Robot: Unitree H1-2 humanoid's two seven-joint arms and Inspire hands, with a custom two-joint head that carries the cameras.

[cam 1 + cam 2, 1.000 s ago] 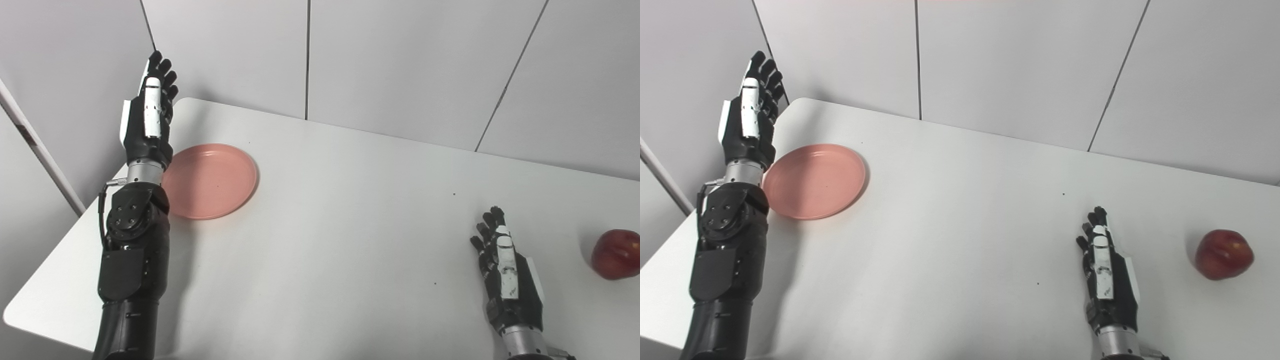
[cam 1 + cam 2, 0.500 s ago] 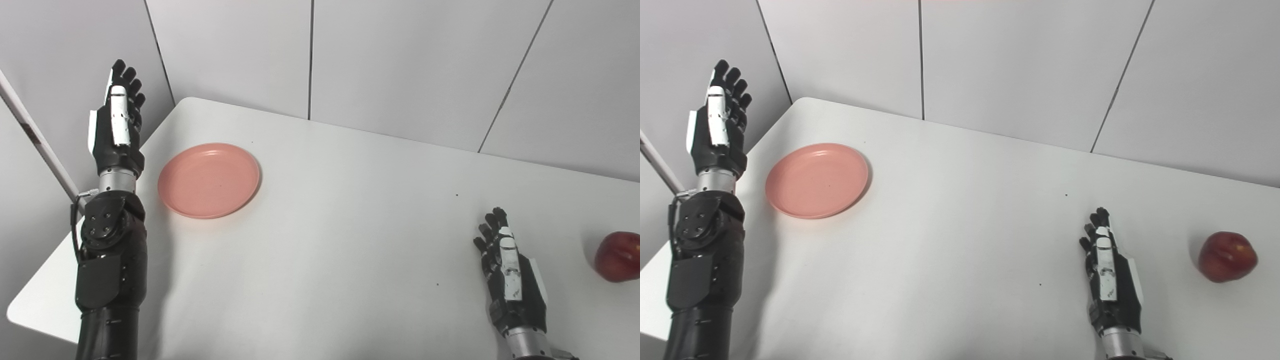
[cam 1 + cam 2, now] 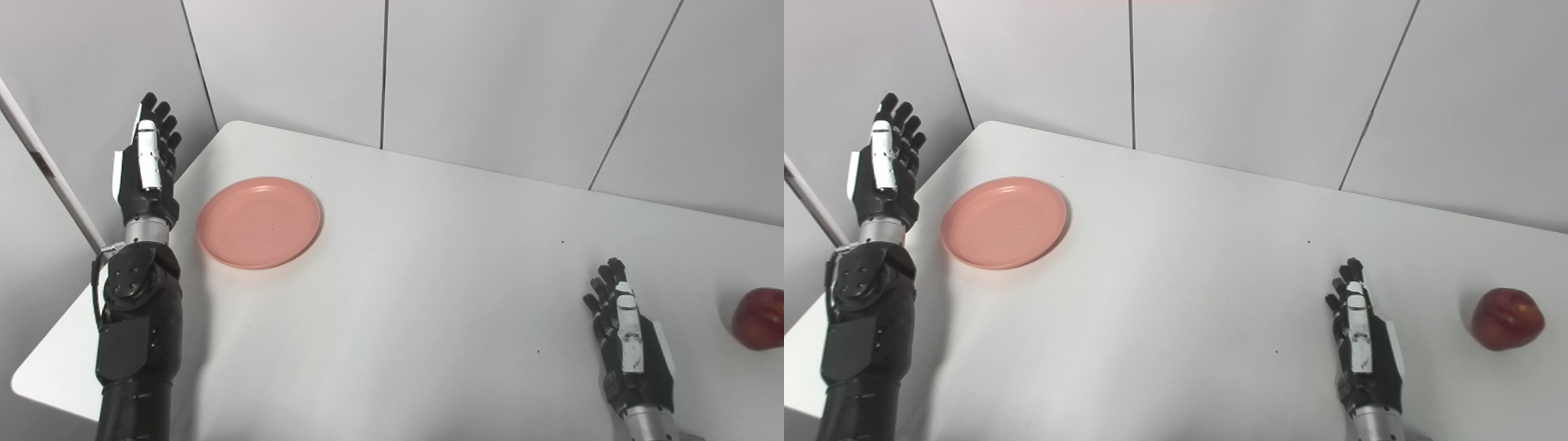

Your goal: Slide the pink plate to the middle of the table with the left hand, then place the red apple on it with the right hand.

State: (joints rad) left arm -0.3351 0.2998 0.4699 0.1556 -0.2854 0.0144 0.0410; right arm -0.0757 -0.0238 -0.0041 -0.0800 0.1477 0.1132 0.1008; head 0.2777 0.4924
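Pink plate [image 3: 258, 222] lies just right of my raised, open left hand [image 3: 146, 170].
Right hand [image 3: 1364, 352] rests open, empty, far from the plate.

The plate [image 3: 258, 222] is plain pink, the apple [image 3: 1507, 319] red with yellow flecks, the desk [image 3: 429, 275] white, both hands [image 3: 147, 174] [image 3: 1364, 352] black and white.

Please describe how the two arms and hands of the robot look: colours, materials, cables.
Both hands, left hand and right hand, are black with white plates on the back and along one finger. Each has a silver metal wrist ring. The left forearm is black with round screws and a thin black cable.
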